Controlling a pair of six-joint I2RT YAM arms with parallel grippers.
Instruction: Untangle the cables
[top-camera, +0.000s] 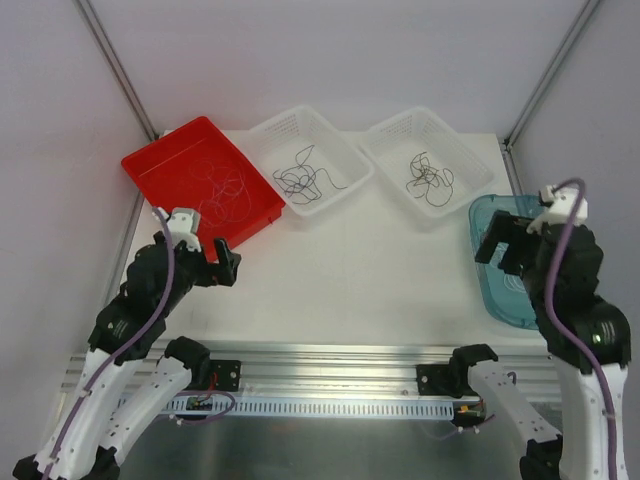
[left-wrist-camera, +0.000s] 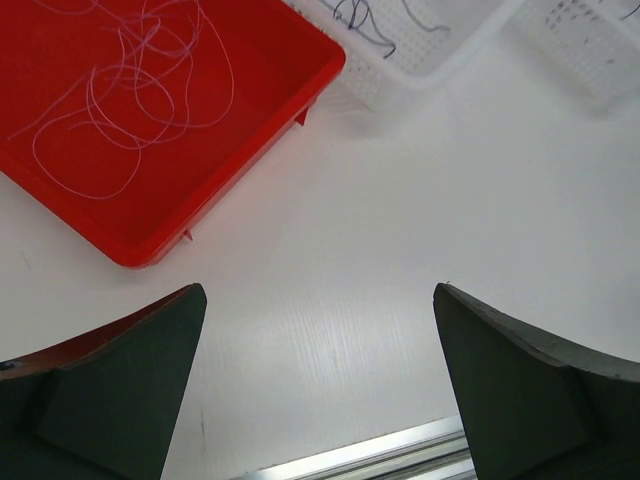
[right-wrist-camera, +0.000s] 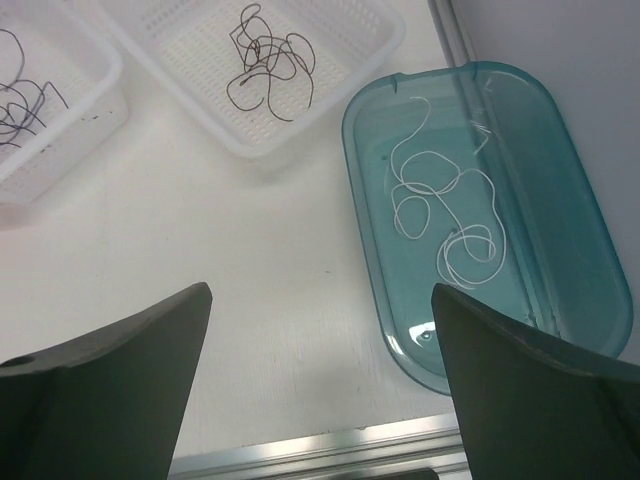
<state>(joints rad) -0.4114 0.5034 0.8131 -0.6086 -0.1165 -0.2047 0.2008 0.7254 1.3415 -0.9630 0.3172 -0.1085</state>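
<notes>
The cables lie in separate containers. Pale pink-lilac cable (top-camera: 225, 190) (left-wrist-camera: 130, 105) loops inside the red tray (top-camera: 150, 170) (left-wrist-camera: 250, 120). A dark tangle (top-camera: 305, 178) fills the left white basket (top-camera: 345, 160), another dark tangle (top-camera: 428, 175) (right-wrist-camera: 268, 60) the right white basket (top-camera: 385, 135) (right-wrist-camera: 330, 100). White cable (right-wrist-camera: 445, 215) curls in the teal tray (top-camera: 490, 210) (right-wrist-camera: 580, 250). My left gripper (top-camera: 222, 260) (left-wrist-camera: 318, 350) hangs open above bare table beside the red tray's near corner. My right gripper (top-camera: 505, 245) (right-wrist-camera: 320, 350) stands open at the teal tray's left edge, nothing between the fingers.
White tabletop (top-camera: 350, 270) stretches between the arms. An aluminium rail (top-camera: 330, 360) runs along the near edge. Metal frame posts (top-camera: 120, 70) rise at the back corners against pale walls.
</notes>
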